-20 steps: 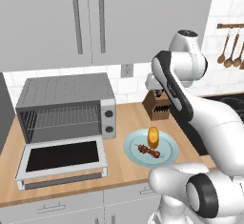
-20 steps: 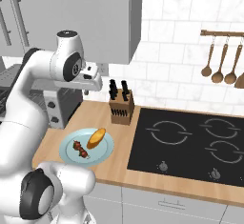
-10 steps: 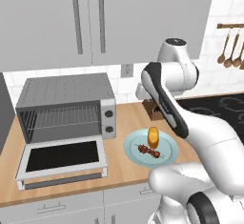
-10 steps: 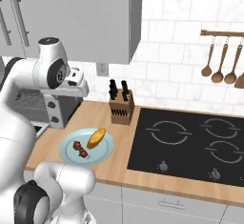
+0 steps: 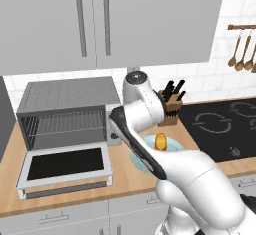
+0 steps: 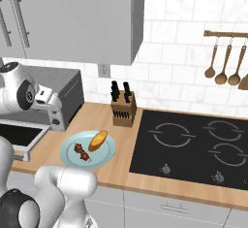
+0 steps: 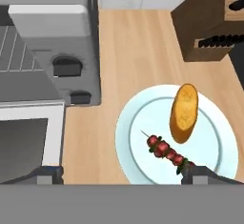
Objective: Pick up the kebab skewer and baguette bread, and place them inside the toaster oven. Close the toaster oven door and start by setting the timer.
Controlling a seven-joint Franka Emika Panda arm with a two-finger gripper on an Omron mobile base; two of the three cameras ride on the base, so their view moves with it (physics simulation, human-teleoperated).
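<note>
My tool (image 7: 119, 174) spread wide above the surface (image 7: 138, 46), kebab skewer (image 7: 167, 153) and baguette bread (image 7: 183, 112) on the plate (image 7: 131, 137), toaster oven door (image 5: 67, 165) down

Oven (image 5: 67, 101): matt silver-grey metal, wire rack, dark glossy glass door (image 5: 67, 163). Counter (image 7: 138, 46): smooth pale wood. Plate (image 7: 138, 123): glossy, probably ceramic. Knife block (image 6: 123, 112): wood. Hob (image 6: 193, 144): smooth black glass.
</note>
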